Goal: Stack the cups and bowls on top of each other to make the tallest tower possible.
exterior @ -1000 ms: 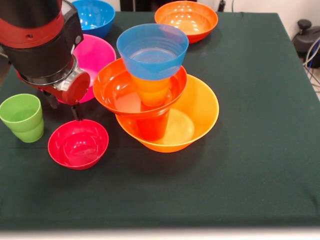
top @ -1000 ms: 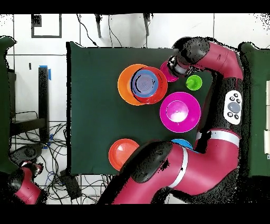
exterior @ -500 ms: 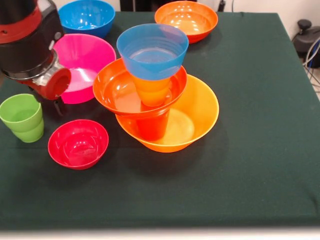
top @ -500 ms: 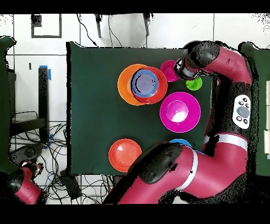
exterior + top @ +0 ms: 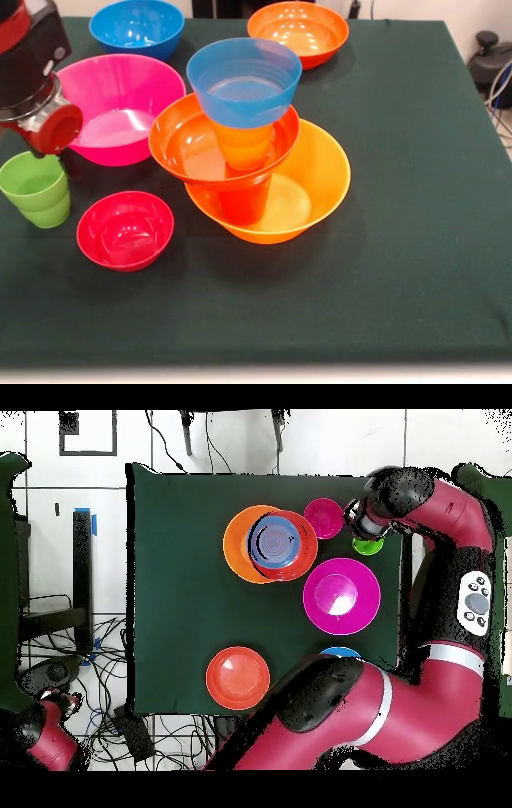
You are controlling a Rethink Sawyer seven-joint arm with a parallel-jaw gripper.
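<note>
A: Starting at nine o'clock in the front view, what sits there?

B: The gripper [image 5: 50, 152] hangs right above the green cup [image 5: 34, 189], under the red and black wrist. Its fingers are apart. From overhead the arm's end covers part of that cup [image 5: 367, 544].

A: And next along?

B: A crimson bowl [image 5: 125, 230] stands just beside the cup at about eight o'clock, clear of it. Behind it, at ten o'clock, is the pink bowl [image 5: 120, 108], and past that, at eleven, a blue bowl [image 5: 137, 27].

A: Where is the tower?

B: Centre of the green cloth [image 5: 400, 240]. The tower [image 5: 252, 152] has the wide orange bowl [image 5: 312, 188] as base, a red-orange cup [image 5: 242, 200] upright in it, a red-orange bowl [image 5: 188, 144] tilted on that, an orange cup [image 5: 242, 144] inside, and a second blue bowl [image 5: 244, 80] on top.

A: Anything further right?

B: One orange bowl [image 5: 298, 32] alone at twelve to one o'clock, well apart from the tower.
</note>
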